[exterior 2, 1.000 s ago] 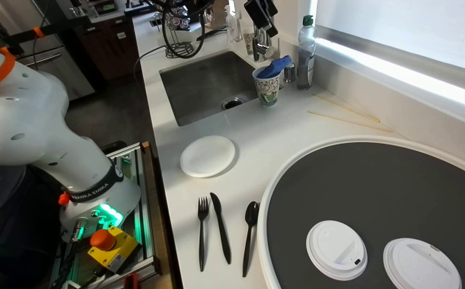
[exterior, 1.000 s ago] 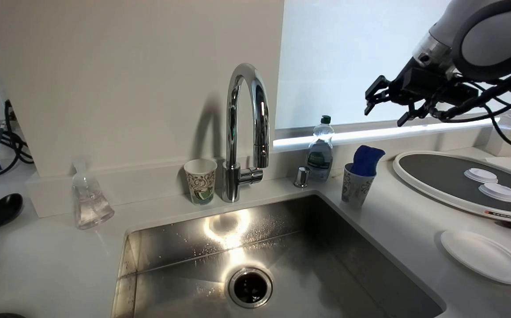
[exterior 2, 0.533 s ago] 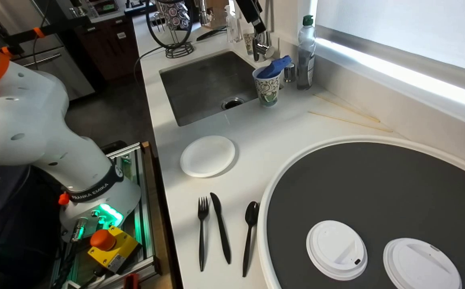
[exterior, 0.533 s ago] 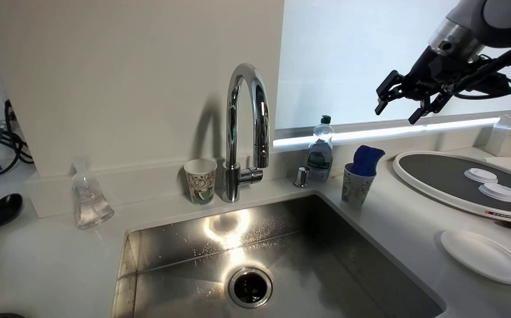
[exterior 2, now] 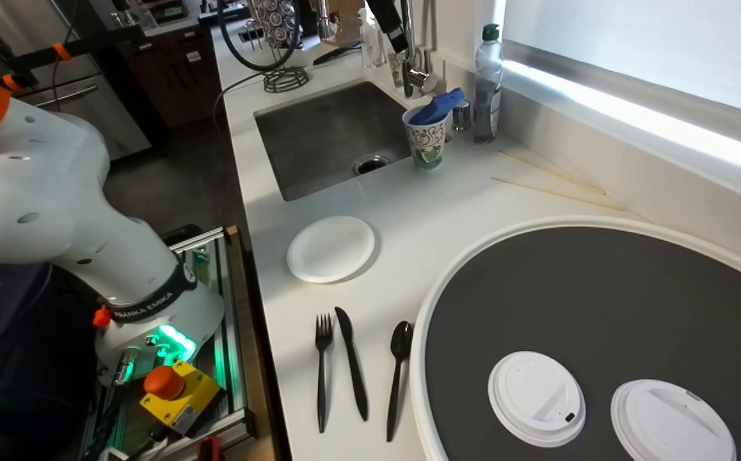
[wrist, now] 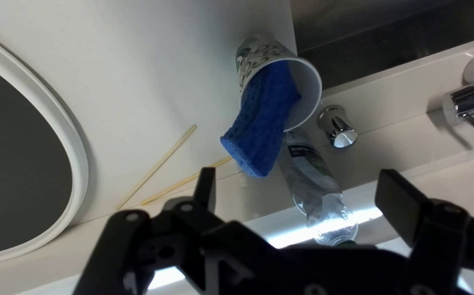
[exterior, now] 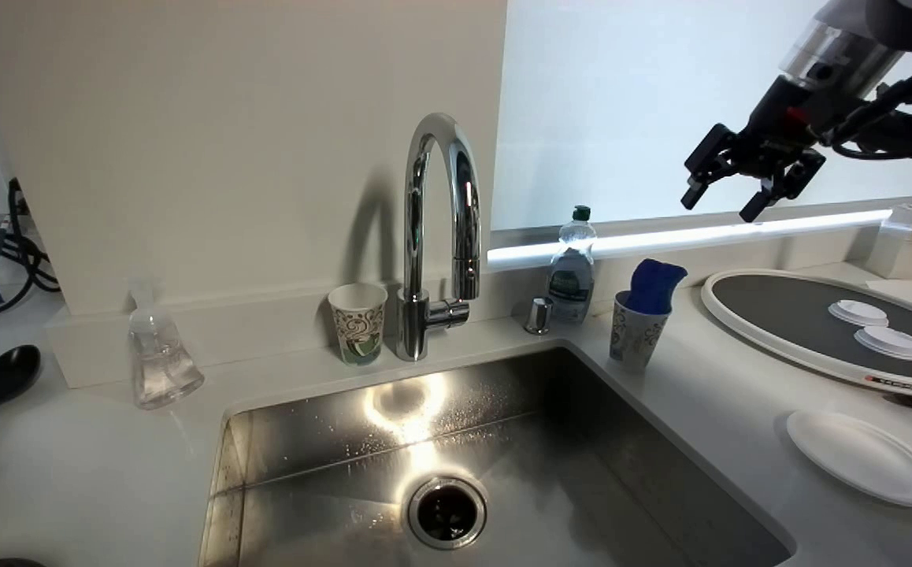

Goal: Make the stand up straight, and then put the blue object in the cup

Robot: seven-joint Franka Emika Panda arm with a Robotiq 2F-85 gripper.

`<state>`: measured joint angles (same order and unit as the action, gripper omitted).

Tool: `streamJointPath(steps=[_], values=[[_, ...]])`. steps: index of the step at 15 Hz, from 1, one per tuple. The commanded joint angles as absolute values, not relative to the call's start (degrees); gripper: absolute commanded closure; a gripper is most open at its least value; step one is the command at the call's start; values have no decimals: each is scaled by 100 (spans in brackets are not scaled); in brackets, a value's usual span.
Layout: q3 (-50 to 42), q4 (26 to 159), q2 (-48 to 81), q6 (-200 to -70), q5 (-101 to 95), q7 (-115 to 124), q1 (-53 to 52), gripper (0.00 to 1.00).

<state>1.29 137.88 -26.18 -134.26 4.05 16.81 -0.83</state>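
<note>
Plainly, in an exterior view, the blue sponge [exterior: 655, 287] is held inside the patterned paper cup [exterior: 634, 340], right of centre, its top jutting, probably from excess length. The cup is supported upright by the bench [exterior: 712, 386]. At upper right, the empty hand [exterior: 717, 209] is held clear, jaws apart, presumably so neither is knocked.

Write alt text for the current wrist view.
A blue sponge sticks out of a patterned cup beside a sink; the robot's hand, open and empty, shows along the bottom edge. Also in view are a clear bottle, two thin sticks and part of a white-rimmed dark disc.
</note>
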Motion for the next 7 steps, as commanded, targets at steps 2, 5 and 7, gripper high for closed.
streamJointPath(steps=[2, 5, 7], values=[[-14, 13796, -2784, -13050, 903, 1058, -231, 0], [122, 13779, -2688, -13223, 816, 1159, -92, 0], [94, 13778, -2707, -13204, 875, 1068, -118, 0]])
